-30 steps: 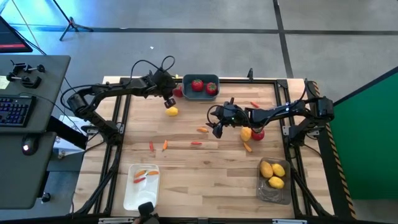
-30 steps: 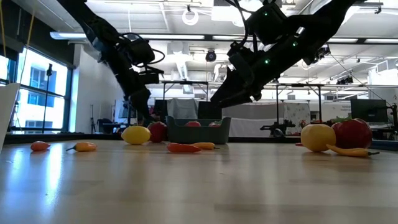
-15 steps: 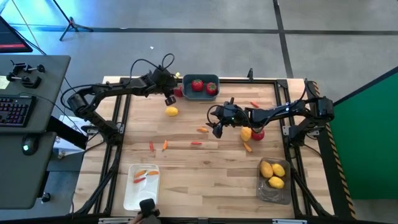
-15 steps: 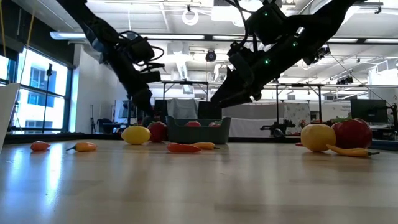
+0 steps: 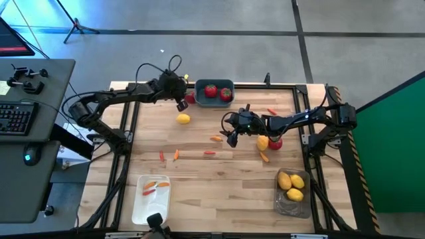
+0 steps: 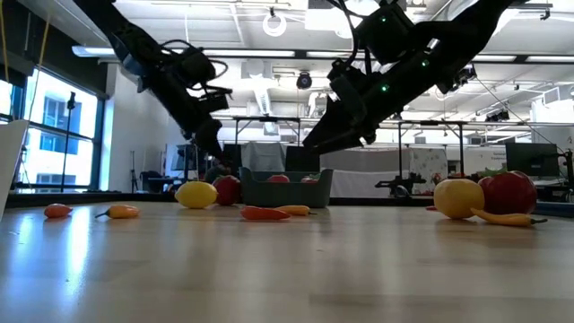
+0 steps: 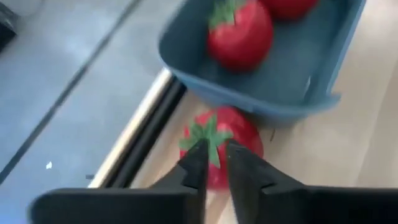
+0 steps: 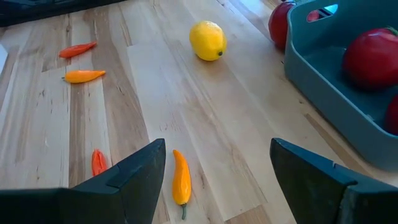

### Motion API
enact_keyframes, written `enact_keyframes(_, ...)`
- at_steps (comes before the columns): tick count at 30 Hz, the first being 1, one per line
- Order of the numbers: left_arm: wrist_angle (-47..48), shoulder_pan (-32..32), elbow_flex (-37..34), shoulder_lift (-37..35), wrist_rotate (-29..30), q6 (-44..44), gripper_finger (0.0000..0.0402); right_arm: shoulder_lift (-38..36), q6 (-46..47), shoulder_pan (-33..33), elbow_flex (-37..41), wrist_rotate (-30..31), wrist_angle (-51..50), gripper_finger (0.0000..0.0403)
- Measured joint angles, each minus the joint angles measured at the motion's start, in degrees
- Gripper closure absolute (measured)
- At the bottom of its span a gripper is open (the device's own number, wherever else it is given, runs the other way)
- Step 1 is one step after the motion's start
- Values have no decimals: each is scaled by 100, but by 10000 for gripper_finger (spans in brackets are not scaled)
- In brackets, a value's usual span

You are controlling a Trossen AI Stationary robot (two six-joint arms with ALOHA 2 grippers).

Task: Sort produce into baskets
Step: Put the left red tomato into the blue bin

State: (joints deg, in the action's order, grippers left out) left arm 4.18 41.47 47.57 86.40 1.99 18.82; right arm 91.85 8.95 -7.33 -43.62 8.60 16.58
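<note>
left gripper (image 7: 211, 163) nearly closed, right gripper (image 8: 214, 168) wide

Two dark, cable-looped arms (image 5: 126, 96)

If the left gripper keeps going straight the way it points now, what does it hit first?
Most likely the red tomato lying on the table just outside the blue-grey bin. The left gripper, fingers nearly together, points at its green top; the bin wall lies beyond. The depth between them is hard to judge.

Open counter (image 5: 219, 176) is left across the middle, broken by scattered small peppers (image 5: 175, 155) and a few larger fruits. Passage at the far edge is narrowed by the blue-grey basket (image 5: 214, 101), with a red tomato (image 7: 219, 142) wedged just beside its wall.
</note>
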Motion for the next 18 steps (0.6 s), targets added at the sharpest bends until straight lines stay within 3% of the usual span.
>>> enact_keyframes(2,-491,-30,-282,-220,-54,-219,393,0,-2,0,-52,0,-43,124)
enact_keyframes(7,-1488,-152,-1030,-929,-330,-637,398,0,-87,-25,-382,0,-162,163)
enact_keyframes(15,-2347,-440,-2044,-2195,-372,-994,401,458,-653,-295,-1654,-42,-984,333)
enact_keyframes(18,-2558,-550,-2333,-2665,-487,-1257,401,857,-794,-370,-2326,-56,-1432,376)
